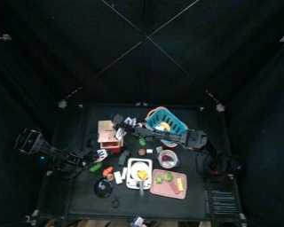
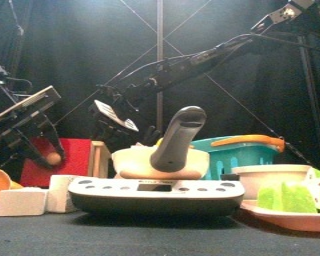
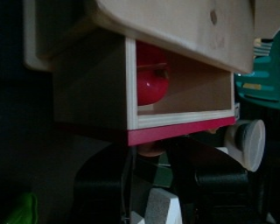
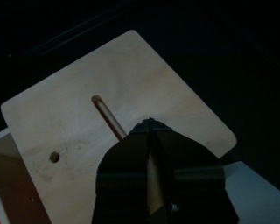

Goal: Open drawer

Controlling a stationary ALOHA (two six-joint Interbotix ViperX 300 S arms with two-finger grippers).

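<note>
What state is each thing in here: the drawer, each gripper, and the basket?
drawer: pulled open, red round thing inside.
right gripper: shut, tip at the unit's pale top.
left gripper: closed on the knob of the drawer's red front.
basket: upright, yellow contents inside.

The drawer (image 3: 166, 83) fills most of the left wrist view: a pale wooden box standing open, its red front edge (image 3: 184, 131) towards the camera. A round red object (image 3: 152, 80) lies inside against the inner wall. A pale round knob (image 3: 245, 144) juts beside the red edge. A teal basket (image 3: 269, 74) shows just beyond the drawer. The left gripper's (image 3: 166, 188) dark jaws are apart, with the knob between them.
</note>
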